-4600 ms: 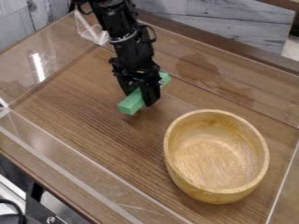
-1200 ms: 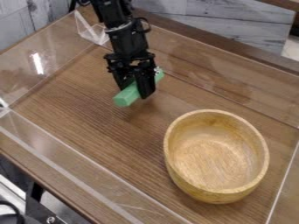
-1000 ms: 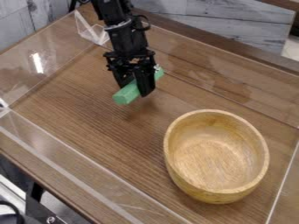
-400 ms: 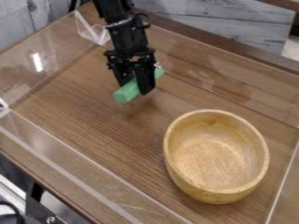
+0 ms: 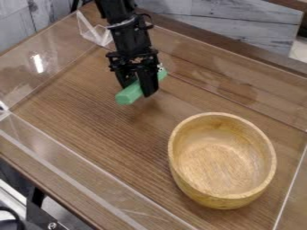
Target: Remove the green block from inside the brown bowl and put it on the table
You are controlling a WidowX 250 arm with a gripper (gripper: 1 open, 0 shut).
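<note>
You are looking down at a table (image 5: 84,135) with a brown wood-grain top, its grain running diagonally across the view. Low clear acrylic walls (image 5: 48,40) edge it on the far left and along the near side, and they catch pale reflections from the room's light. Beyond the far edge stands a wall (image 5: 240,22) of grey, marbled panels, with a darker strip at the top right corner. At the bottom left, below the table edge, some dark equipment (image 5: 30,211) shows, too dim to make out.

Your arm (image 5: 120,22) comes in from the top of the view, black, pointing steeply down. Your gripper (image 5: 142,88) is closed on the block (image 5: 133,92), the dark fingers pinching it from both sides. The block is bright green and tilted, its lower end at or just above the tabletop; you cannot tell from this view whether it touches the wood. It sits in the middle-left part of the table, well apart from the bowl.

The bowl (image 5: 223,160) stands upright at the near right, round, light tan, thick-walled, with visible grain inside. Nothing lies in it. Its rim reaches close to the right acrylic wall.
</note>
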